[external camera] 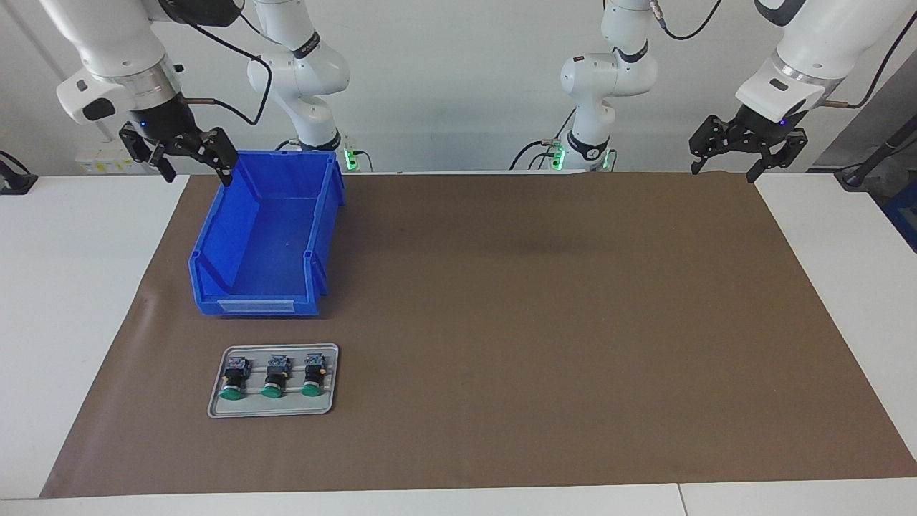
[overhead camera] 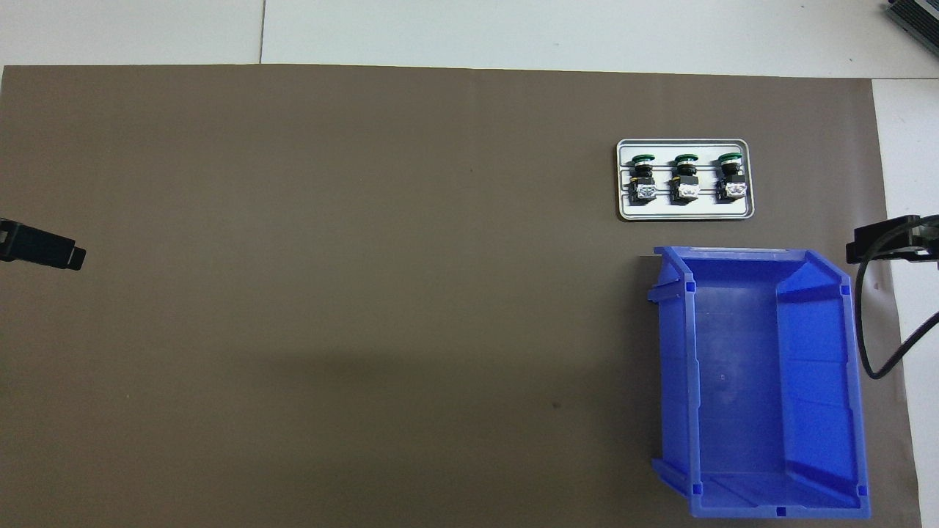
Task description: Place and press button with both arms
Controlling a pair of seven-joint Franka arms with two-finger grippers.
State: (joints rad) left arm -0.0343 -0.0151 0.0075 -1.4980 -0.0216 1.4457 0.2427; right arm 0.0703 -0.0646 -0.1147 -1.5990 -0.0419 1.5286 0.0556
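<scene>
Three identical green-capped buttons [external camera: 274, 376] lie in a row on a small silver tray [external camera: 272, 408], caps pointing away from the robots; they also show in the overhead view [overhead camera: 686, 176]. My right gripper [external camera: 198, 172] hangs open and empty in the air over the blue bin's corner nearest its own base; only its tip shows in the overhead view [overhead camera: 888, 238]. My left gripper [external camera: 723, 172] hangs open and empty over the mat's edge at the left arm's end; its tip shows in the overhead view [overhead camera: 44, 249]. Neither gripper touches anything.
An empty blue bin [external camera: 222, 222] stands on the brown mat [external camera: 537, 322], nearer to the robots than the tray [overhead camera: 682, 214], at the right arm's end. A black cable [overhead camera: 877, 345] hangs beside the bin [overhead camera: 818, 352].
</scene>
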